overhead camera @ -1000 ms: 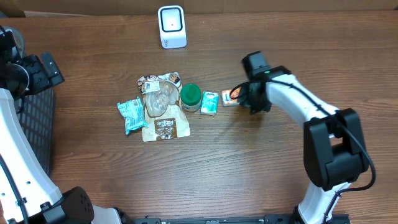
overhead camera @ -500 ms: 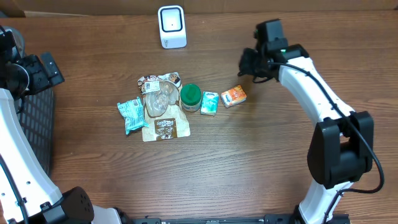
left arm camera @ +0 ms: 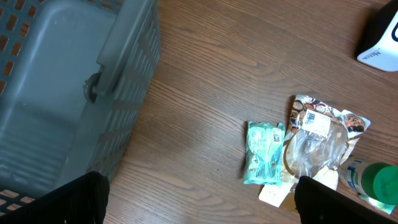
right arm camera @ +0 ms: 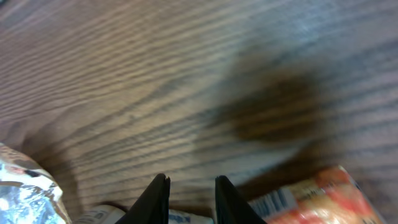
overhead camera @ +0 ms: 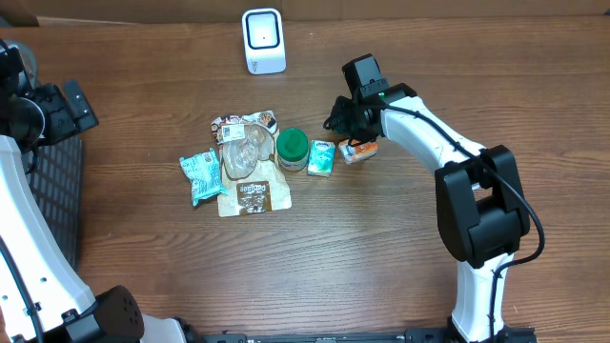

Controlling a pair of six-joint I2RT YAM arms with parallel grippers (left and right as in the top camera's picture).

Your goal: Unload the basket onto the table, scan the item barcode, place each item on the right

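Note:
An orange packet point(overhead camera: 360, 150) lies on the wooden table, right of a small green-and-white packet point(overhead camera: 321, 157). In the right wrist view its barcode end point(right arm camera: 311, 199) shows at the lower right. My right gripper point(overhead camera: 336, 118) hovers just behind these two packets; its fingers point(right arm camera: 191, 180) stand a narrow gap apart with only table between them. The white scanner point(overhead camera: 264, 40) stands at the back of the table and also shows in the left wrist view point(left arm camera: 382, 43). My left gripper point(left arm camera: 199, 199) is wide open and empty at the far left point(overhead camera: 78, 105).
A green-lidded jar point(overhead camera: 292, 148), a clear plastic bag point(overhead camera: 246, 148), a brown pouch point(overhead camera: 250, 195) and a teal packet point(overhead camera: 200, 176) cluster mid-table. The teal packet point(left arm camera: 263, 152) also shows from the left wrist. A grey basket point(left arm camera: 56, 93) stands at the left edge.
My right gripper rose from the orange packet toward the back right, then swung left to hover behind the packets. The packet stays on the table. The left arm is still.

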